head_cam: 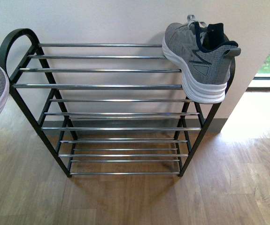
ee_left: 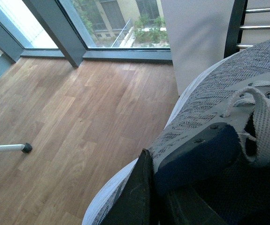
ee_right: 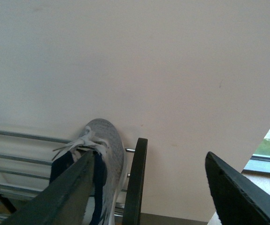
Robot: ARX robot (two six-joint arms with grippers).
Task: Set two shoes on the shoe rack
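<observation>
Left gripper (ee_left: 153, 197) clenched on the second shoe (ee_left: 228, 117). One dark finger (ee_left: 137, 192) presses the knit side by the navy collar; the other finger I cannot see. In the front view this shoe hangs off the left end of the shoe rack (head_cam: 102, 86), above the wood floor (head_cam: 125, 201). Right gripper (ee_right: 151, 161) released, jaws wide apart and empty, close behind the first shoe (head_cam: 198, 56). That shoe sits on the top shelf at the rack's right end, tilted, toe toward the wall (head_cam: 102, 18), heel overhanging the front right corner. Handling, my judgement: light for its bulk. The grey knit upper is soft and will buckle under a pinch. The thick white sole is firm, ribbed and likely grippy. The padded collar rim is the surest hold. Flat laces lie loose and could snag. The shelves are smooth round chrome rods with open gaps, slick, so the sole should bridge several rods. Frame is thin black metal with rounded top corners.
</observation>
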